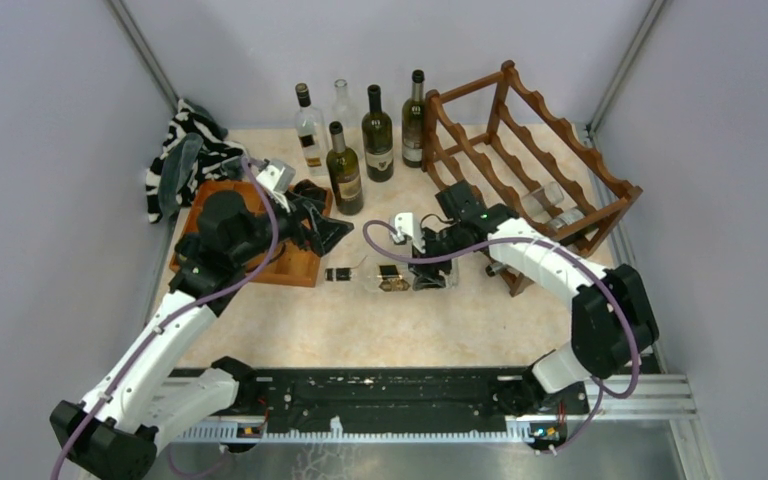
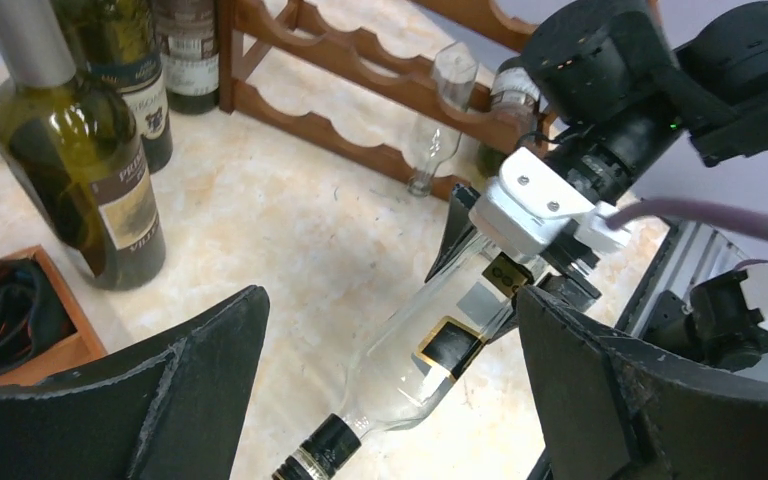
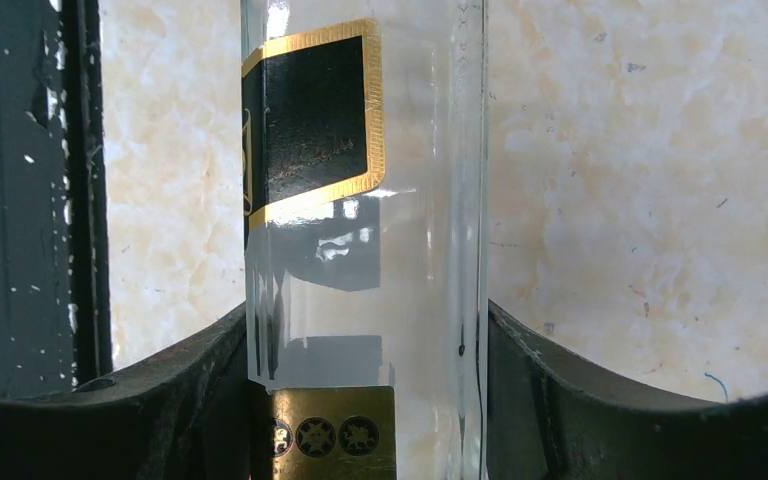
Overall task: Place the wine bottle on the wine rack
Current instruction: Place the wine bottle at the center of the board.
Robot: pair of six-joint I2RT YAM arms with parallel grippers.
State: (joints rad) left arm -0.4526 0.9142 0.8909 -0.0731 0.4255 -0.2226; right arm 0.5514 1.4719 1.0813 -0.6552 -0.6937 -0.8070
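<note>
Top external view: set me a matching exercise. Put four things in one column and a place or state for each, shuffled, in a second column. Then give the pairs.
Things
1. left gripper
2. right gripper
3. clear bottle
4. wine rack

Place or state
A. lying on its side
B. jaws closed on glass
C. standing at the far right
D. jaws wide open, holding nothing

Pairs: 1-D, 2-B, 3-A, 4-C
</note>
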